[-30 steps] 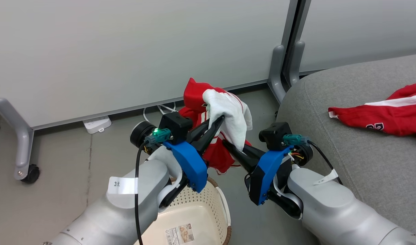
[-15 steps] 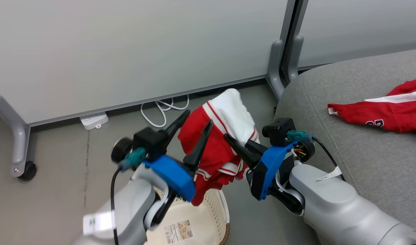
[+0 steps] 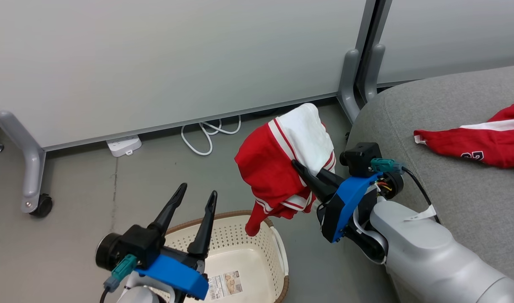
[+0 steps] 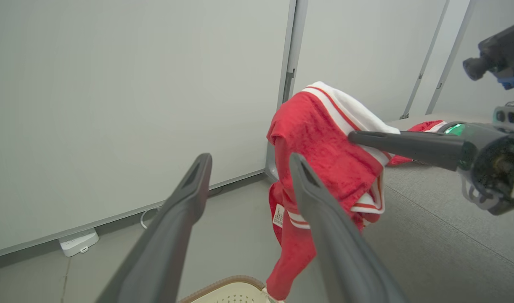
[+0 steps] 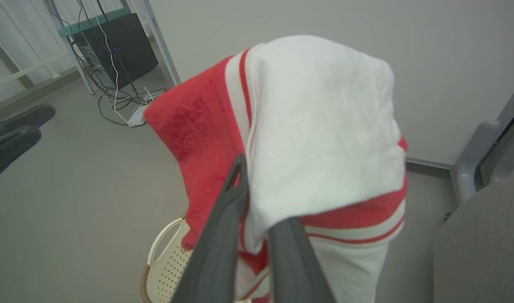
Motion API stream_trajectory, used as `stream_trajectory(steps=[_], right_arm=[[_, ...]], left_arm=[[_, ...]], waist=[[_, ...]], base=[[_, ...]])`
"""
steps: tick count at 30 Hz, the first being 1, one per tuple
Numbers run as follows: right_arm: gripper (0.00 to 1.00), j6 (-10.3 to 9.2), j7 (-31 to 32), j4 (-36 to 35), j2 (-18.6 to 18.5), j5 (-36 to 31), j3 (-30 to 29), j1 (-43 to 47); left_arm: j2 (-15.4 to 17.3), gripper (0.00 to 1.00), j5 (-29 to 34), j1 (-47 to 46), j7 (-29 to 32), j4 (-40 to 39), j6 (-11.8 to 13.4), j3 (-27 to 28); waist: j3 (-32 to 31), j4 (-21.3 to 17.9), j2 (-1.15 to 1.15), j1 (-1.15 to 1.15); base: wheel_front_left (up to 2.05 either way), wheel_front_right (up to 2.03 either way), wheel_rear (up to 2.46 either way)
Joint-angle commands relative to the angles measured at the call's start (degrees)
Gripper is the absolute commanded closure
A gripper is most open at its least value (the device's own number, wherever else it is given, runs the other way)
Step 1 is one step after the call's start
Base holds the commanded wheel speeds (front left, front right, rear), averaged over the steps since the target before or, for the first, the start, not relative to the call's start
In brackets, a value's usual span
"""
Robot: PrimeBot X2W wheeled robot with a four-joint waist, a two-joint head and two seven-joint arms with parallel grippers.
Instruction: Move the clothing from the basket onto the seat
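Grey floor (image 3: 80, 176) carries the basket (image 3: 240, 235), its sticker (image 3: 225, 286) too small to read, while above its far right rim the right gripper (image 3: 301, 168) clamps a red-and-white garment (image 3: 274, 168), the left gripper (image 3: 198, 189) gapes empty near-left, and a jersey (image 3: 471, 143) with half-folded dark digits lies on the seat (image 3: 450, 198).

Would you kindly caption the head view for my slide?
Right pincer holds a red-and-white garment above the cream perforated basket; left pincer open; red jersey on grey fabric seat.
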Motion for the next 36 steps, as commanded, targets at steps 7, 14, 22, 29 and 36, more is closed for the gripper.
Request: stream_trajectory(steps=[7,14,22,29,36], right_arm=[[1.0,0.01,-0.46,0.05,-0.19,-0.43,-0.62,1.33],[1.0,0.01,-0.49,-0.03,0.09,-0.84,-1.36,1.19],[1.0,0.01,-0.46,-0.56,-0.01,-1.87,-2.55,1.45],[1.0,0.01,-0.46,-0.8,-0.35,-2.42,-3.36,1.92],[1.0,0.01,-0.46,-1.32,-0.02,-2.73,-4.37,2.38]], left_arm=[[-2.21,0.0,3.67,3.73,-0.15,-1.42,-1.8,5.54],[-3.96,0.0,6.14,4.65,-0.14,-1.07,-2.87,7.71],[-4.15,0.0,7.56,5.5,-0.15,-1.74,-3.33,10.14],[-4.5,0.0,8.14,6.03,-0.15,-2.45,-3.36,10.46],[-3.78,0.0,8.06,6.03,-0.15,-2.78,-3.37,10.15]], waist=[[-0.39,0.04,0.0,0.0],[-0.17,-1.41,0.0,0.0],[0.69,-8.41,0.0,0.0],[1.07,-16.2,0.0,0.0],[1.69,-22.7,0.0,0.0]], base=[[0.0,0.0,0.0],[0.0,0.0,0.0],[0.0,0.0,0.0],[0.0,0.0,0.0],[0.0,0.0,0.0]])
